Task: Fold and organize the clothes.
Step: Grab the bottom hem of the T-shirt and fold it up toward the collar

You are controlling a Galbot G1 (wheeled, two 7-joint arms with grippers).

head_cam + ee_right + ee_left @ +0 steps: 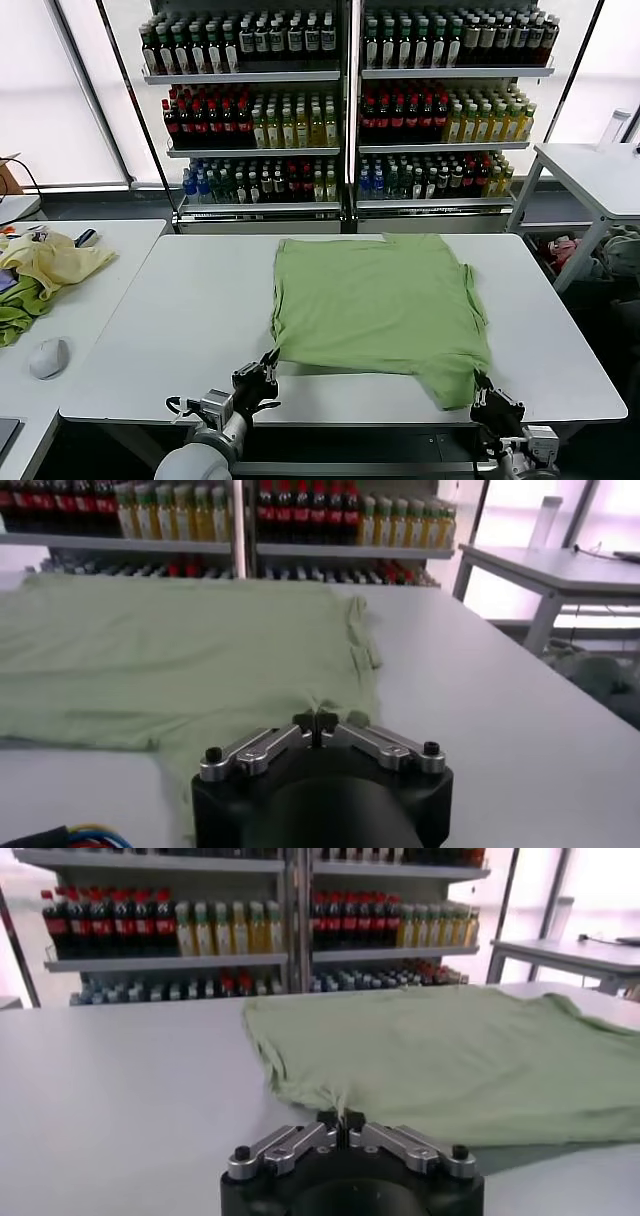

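My head cam looks down over the desk (150, 330); both wrist cams sit low, facing the shelves (170, 958), sharing the shirt (380, 310).

Bright daylight from rear windows (40, 90); soft shadows; sharp focus.

Shirt (380, 305) flat on table (160, 340) centre, shelves (345, 75) behind; claws at near corners, L (268, 372) & R (484, 392).

One light green shirt (380, 310) spread flat on the centre table (150, 340). Two grippers: left gripper (268, 372) and right gripper (484, 393), both at the table's near edge. Three white tables in all. One computer mouse (48, 357) and one yellow-green cloth heap (45, 268) on the left-hand table. Two bottle racks (345, 100) behind; bottles too many to count.
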